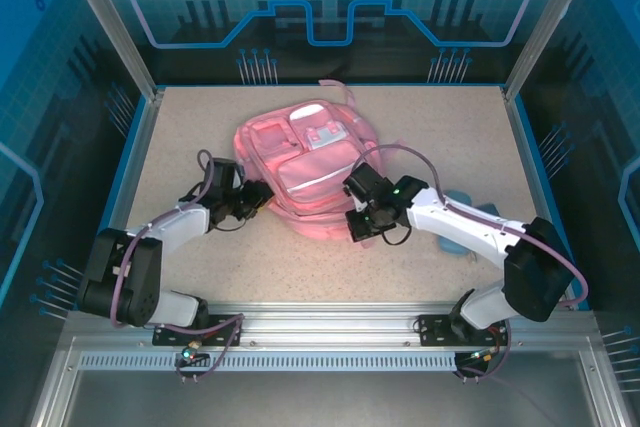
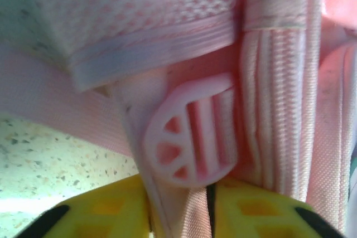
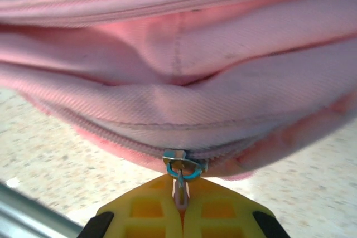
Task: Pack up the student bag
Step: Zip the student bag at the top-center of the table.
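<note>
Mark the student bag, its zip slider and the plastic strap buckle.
student bag [image 1: 258,142], top external view, on the pink fabric left of the pockets.
zip slider [image 3: 184,165], right wrist view, on its metal body.
strap buckle [image 2: 195,137], left wrist view, on its middle.

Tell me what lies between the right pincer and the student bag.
In the right wrist view, a small zipper pull bridges it: hanging from the slider on the student bag, its tab pinched in the shut right pincer.

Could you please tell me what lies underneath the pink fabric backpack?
The soft pink fabric backpack lies on the speckled beige tabletop, visible around it; a pink webbing strap and pink plastic buckle poke out at its edge. Anything else beneath is hidden.
</note>
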Robot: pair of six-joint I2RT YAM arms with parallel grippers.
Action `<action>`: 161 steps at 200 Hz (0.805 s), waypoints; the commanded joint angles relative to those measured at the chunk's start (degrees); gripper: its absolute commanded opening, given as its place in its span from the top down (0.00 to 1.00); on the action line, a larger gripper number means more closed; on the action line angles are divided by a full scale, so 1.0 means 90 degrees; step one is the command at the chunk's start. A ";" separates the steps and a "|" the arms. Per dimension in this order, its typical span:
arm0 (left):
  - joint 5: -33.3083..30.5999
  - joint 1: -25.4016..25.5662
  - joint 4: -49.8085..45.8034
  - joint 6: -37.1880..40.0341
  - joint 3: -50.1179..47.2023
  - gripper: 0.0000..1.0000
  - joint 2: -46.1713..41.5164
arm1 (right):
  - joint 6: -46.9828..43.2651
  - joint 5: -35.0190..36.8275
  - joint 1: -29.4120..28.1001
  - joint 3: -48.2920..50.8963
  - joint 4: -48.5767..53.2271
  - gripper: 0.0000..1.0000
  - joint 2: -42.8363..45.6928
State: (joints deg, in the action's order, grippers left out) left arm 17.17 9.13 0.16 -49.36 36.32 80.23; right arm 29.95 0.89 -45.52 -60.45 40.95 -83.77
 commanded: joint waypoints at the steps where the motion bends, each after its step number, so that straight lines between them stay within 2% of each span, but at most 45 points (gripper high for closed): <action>1: -0.0428 -0.0144 -0.0463 0.0244 0.0253 0.50 -0.0404 | 0.0067 -0.1244 -0.0357 -0.0038 -0.0829 1.00 -0.0126; 29: -0.0651 -0.0174 -0.1273 0.0162 0.0057 0.32 -0.1213 | 0.0250 -0.1600 -0.0757 -0.0365 -0.1358 1.00 -0.0682; 58: -0.0822 -0.0165 -0.1958 -0.0217 -0.0318 0.25 -0.2188 | 0.0357 -0.1786 -0.1076 -0.0826 -0.1687 1.00 -0.1266; 82: -0.0546 -0.0090 -0.1991 -0.0700 -0.0695 0.25 -0.2793 | 0.0380 -0.1920 -0.1191 -0.1176 -0.1783 1.00 -0.1692; 106: -0.0489 0.0217 -0.2038 -0.1116 -0.0872 0.24 -0.3131 | 0.0324 -0.1977 -0.1270 -0.1544 -0.1726 1.00 -0.2001; 161: -0.0467 0.0802 -0.1481 -0.2081 -0.1371 0.28 -0.3314 | 0.0296 -0.2357 -0.1298 -0.1967 -0.1808 1.00 -0.2495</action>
State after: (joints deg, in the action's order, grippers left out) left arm 11.81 14.44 -15.90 -61.93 26.46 50.76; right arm 32.99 -16.23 -56.34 -74.83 27.31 -104.18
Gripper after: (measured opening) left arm 0.738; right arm 0.062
